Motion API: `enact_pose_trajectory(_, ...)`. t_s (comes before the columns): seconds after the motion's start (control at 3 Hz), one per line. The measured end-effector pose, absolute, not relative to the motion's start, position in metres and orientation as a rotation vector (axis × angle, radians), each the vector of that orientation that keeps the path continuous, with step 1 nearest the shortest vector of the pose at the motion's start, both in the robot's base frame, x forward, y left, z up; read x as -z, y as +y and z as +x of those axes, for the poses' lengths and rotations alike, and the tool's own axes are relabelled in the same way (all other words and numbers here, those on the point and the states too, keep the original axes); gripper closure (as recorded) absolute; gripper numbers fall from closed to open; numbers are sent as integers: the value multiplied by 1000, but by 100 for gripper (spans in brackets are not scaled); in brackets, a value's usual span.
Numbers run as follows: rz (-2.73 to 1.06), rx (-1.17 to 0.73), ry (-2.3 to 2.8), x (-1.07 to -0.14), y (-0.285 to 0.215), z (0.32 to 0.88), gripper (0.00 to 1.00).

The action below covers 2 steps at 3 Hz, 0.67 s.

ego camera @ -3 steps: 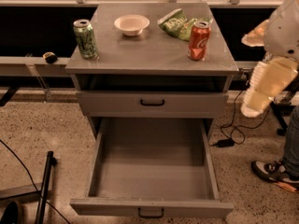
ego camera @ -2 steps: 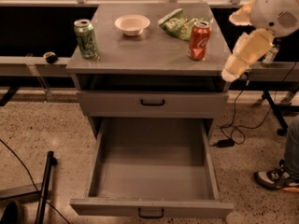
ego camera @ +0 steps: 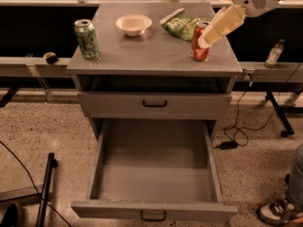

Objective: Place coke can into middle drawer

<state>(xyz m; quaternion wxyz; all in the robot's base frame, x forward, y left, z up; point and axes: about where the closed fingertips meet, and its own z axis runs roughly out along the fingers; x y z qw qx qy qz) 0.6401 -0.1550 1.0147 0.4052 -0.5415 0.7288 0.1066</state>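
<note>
Red coke can [ego camera: 199, 54] partly hidden behind cream claw [ego camera: 207, 39], not gripped, middle drawer [ego camera: 118, 209] open

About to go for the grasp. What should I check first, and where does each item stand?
1. Coke can upright on the cabinet top: ok.
2. Gripper at the can's upper right side: ok.
3. Firm hold on the can: not yet.
4. Middle drawer pulled open, nothing in its tray: ok.
5. Chip bag close behind the can, might get nudged: not ok.
6. Green can far to the other side, out of the way: ok.
</note>
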Motion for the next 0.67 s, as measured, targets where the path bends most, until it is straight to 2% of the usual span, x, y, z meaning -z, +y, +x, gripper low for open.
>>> enact_pose_trajectory(0.67, -1143, -317, 1889, -993, -145, 725, 0)
